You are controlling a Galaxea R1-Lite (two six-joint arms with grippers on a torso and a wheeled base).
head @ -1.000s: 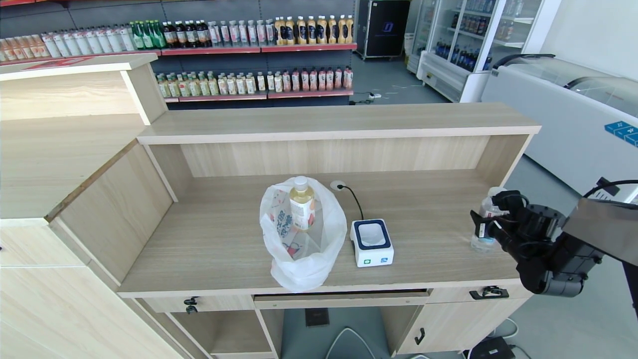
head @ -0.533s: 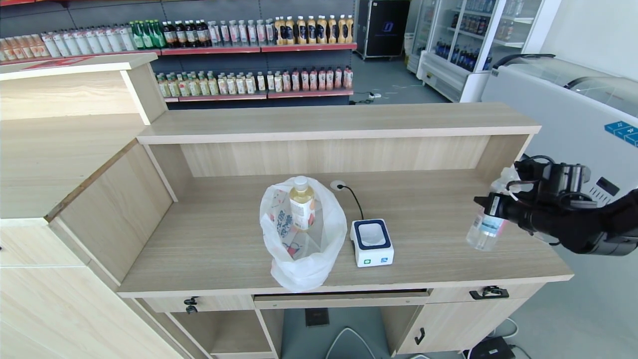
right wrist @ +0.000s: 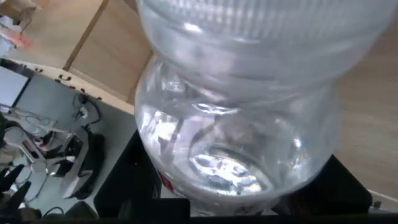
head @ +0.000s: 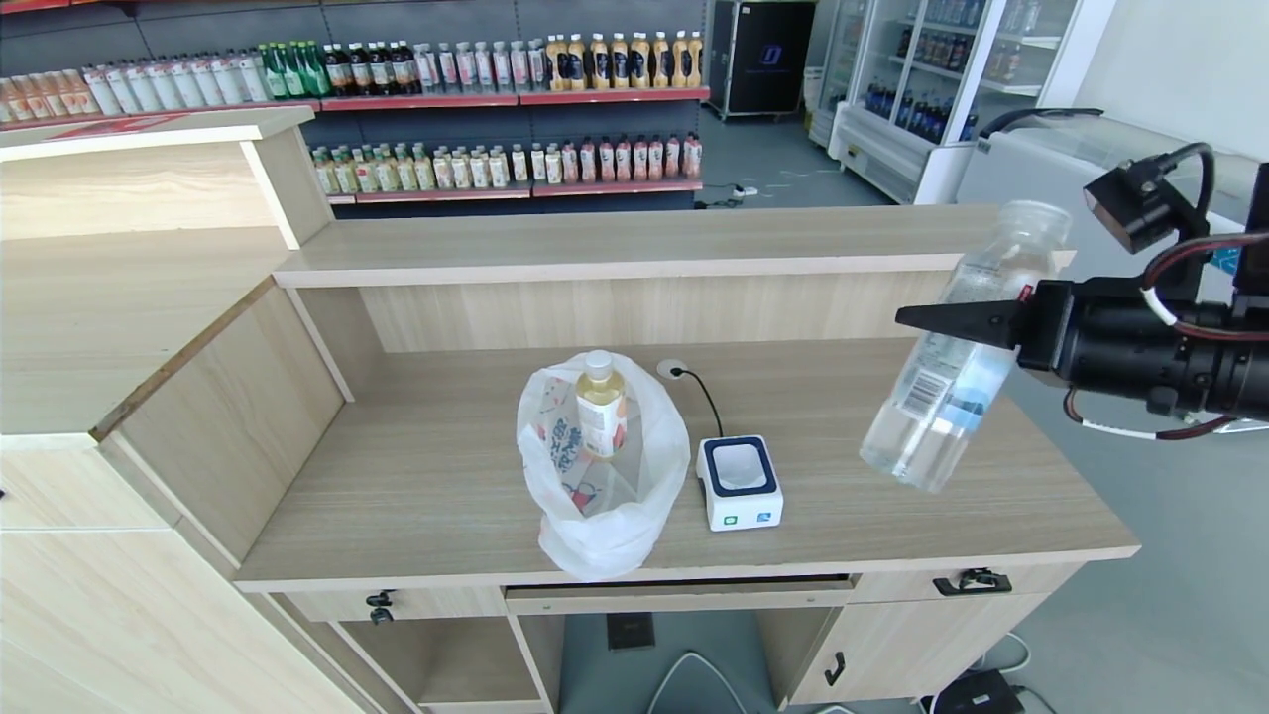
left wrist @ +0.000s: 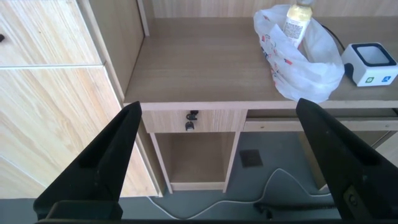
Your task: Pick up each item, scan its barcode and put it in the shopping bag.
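Wood-grain checkout surface (head: 843,521) in a shop. The shopping bag (head: 615,526) stands open at centre with a tea bottle (head: 601,407) upright inside and the scanner (head: 740,483) just beside it. The right arm's fingers (head: 952,319) are clenched on a clear water bottle (head: 942,387), tilted in the air over the surface's right end. The left arm's fingers (left wrist: 106,162) are spread and released.
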